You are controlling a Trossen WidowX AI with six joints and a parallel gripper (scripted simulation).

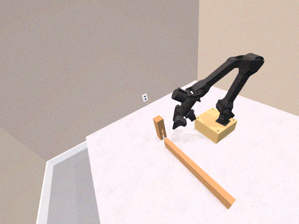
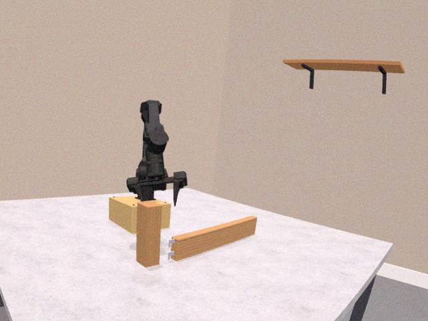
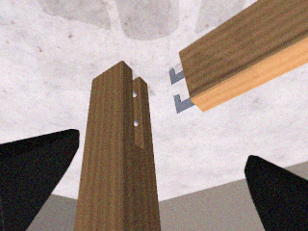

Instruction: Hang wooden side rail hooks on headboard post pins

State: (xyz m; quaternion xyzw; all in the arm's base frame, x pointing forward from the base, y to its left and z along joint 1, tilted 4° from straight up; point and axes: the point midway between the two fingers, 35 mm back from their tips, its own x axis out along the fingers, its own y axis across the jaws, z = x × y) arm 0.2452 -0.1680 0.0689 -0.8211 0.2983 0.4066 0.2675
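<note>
The wooden headboard post [image 1: 159, 127] [image 2: 148, 235] [image 3: 119, 164] stands upright on the table. Its slot [image 3: 140, 111] shows two pale pins. The long wooden side rail [image 1: 197, 172] [image 2: 214, 237] [image 3: 241, 53] lies flat on the table. Its two steel hooks [image 2: 170, 249] [image 3: 179, 89] point at the post but stay outside the slot, a small gap away. My gripper [image 1: 181, 122] [image 2: 157, 197] [image 3: 162, 150] is open and empty. It hangs above the table behind the post, between the post and the arm's base, touching neither post nor rail.
The arm stands on a pale wooden block [image 1: 212, 131] [image 2: 120, 211] just behind the post. A wall shelf [image 2: 345, 65] hangs high at the right. The table's edge [image 1: 89, 154] runs left of the post. A wall outlet [image 1: 144, 97] is behind.
</note>
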